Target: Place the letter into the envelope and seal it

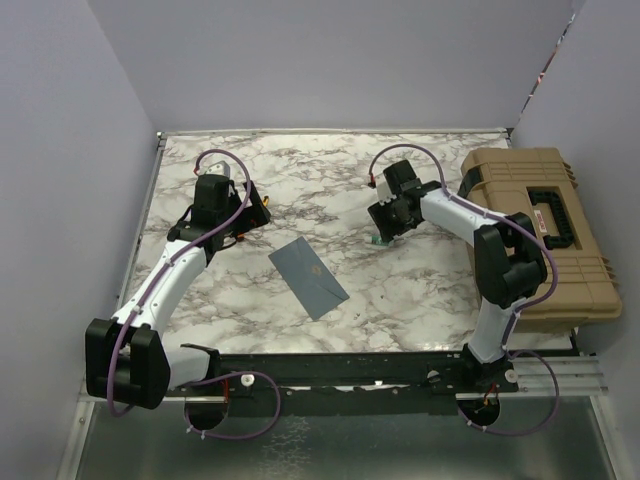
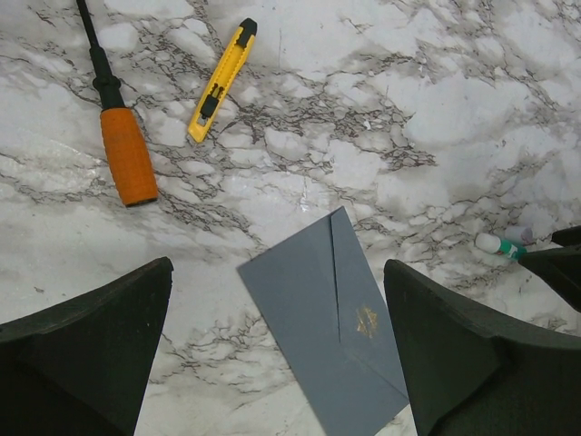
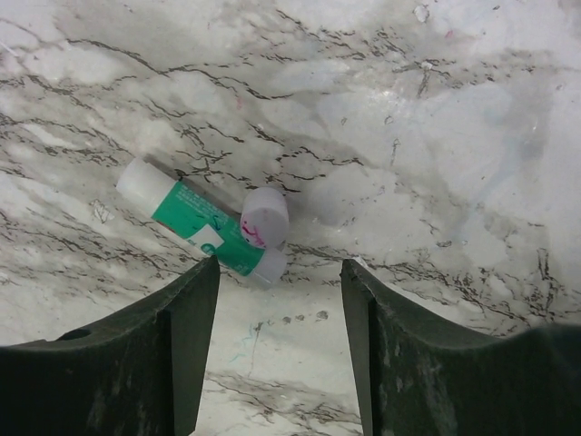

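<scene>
Your left hand hovers over the marble counter on the far left side. Its fingers are spread wide apart with nothing between them. Through that gap in the wrist view you see the envelope, slate grey-blue, lying flat and slantwise on the counter. Its flap is folded down and a small gold mark sits on the flap side. From above, the envelope rests near the middle of the counter, between the two arms and touched by neither. Whether the letter is inside it, you cannot tell from these views.

Beyond the left hand lie a yellow utility knife and a screwdriver with an orange handle. They are near each other but apart.

Your right hand is over on the right half, pointing down at the counter. Its fingers are also apart and grip nothing. Just past its fingertips lies a green-and-white glue stick on its side, with a small white cap touching it. A tan toolbox sits at the right edge of the counter, lid shut, behind your right arm.
</scene>
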Motion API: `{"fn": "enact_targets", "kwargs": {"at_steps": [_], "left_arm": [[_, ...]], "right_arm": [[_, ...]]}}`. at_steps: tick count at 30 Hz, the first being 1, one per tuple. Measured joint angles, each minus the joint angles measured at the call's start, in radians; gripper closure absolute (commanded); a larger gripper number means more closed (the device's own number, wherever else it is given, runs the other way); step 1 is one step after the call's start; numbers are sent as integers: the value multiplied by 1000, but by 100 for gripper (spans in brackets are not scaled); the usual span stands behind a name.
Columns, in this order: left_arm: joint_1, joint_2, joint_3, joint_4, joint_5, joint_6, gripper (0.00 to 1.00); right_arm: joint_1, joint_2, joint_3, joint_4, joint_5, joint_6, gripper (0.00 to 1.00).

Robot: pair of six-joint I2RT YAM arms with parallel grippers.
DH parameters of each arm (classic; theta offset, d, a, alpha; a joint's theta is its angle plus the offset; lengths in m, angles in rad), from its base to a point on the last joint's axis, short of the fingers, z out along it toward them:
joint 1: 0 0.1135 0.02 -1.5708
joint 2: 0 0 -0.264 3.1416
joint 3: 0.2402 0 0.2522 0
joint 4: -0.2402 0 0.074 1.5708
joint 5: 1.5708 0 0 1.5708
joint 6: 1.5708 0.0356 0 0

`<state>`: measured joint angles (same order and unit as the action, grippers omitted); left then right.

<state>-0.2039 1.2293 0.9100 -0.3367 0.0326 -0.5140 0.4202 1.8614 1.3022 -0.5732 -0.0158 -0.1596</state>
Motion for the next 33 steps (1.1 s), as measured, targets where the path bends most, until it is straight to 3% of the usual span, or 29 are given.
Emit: {"fn": "enact_targets", "kwargs": {"at_steps": [11, 22, 27, 31, 33], "left_arm": [[1, 0, 0, 5, 0, 0, 1], [2, 0, 0, 6, 0, 3, 1], [6, 0, 0, 6, 0, 4, 2], [6, 0, 0, 6, 0, 7, 2], [6, 0, 0, 6, 1, 7, 2]], "right_arm": [[-14, 25, 0, -17, -162, 10, 46], [-7, 32, -39, -22, -173, 1, 59], [22, 30, -47, -16, -130, -3, 72], [33, 30, -51, -4, -92, -10, 93], [39, 29, -53, 2, -78, -14, 99]]}}
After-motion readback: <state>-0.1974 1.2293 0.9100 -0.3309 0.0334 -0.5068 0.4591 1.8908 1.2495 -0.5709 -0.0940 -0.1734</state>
